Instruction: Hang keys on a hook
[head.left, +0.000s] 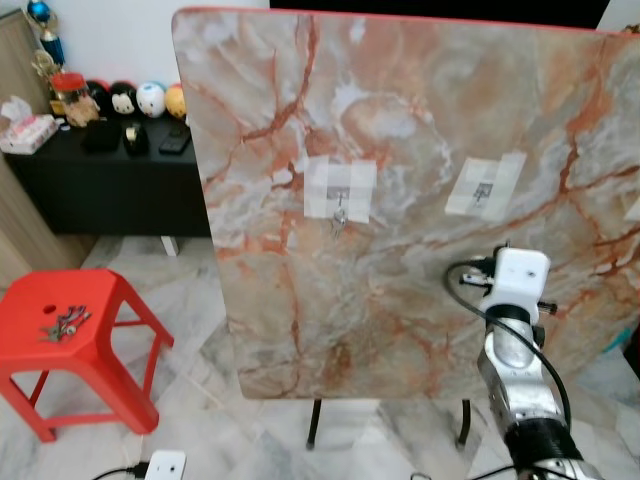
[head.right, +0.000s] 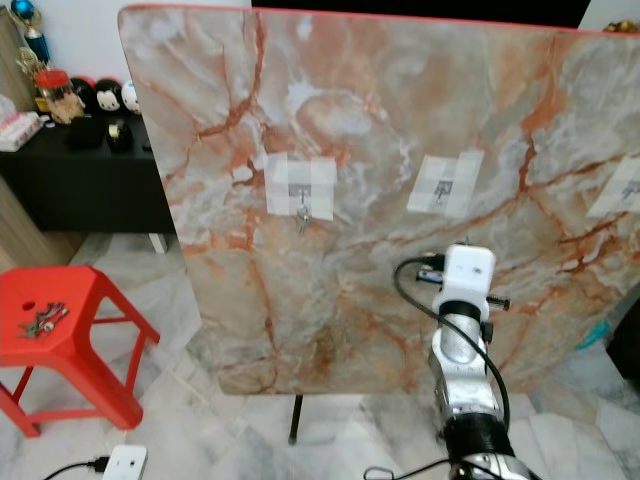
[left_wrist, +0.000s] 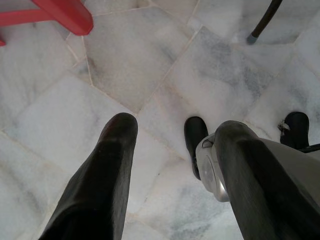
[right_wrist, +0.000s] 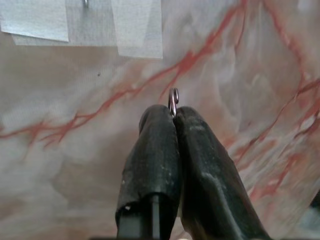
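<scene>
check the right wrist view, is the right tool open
No, the right tool's two black fingers are pressed together on a small metal key ring poking out above them.

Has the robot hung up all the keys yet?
Not yet. One small bunch of keys already hangs on the left taped hook. The right pincer pinches a metal key ring below the middle taped hook. More keys wait on the red plastic stool.

A metal key ring (right_wrist: 173, 100) poked out from between the pinched fingertips (right_wrist: 162, 122), just below a taped hook (head.left: 484, 190) on the upright marble board.
</scene>
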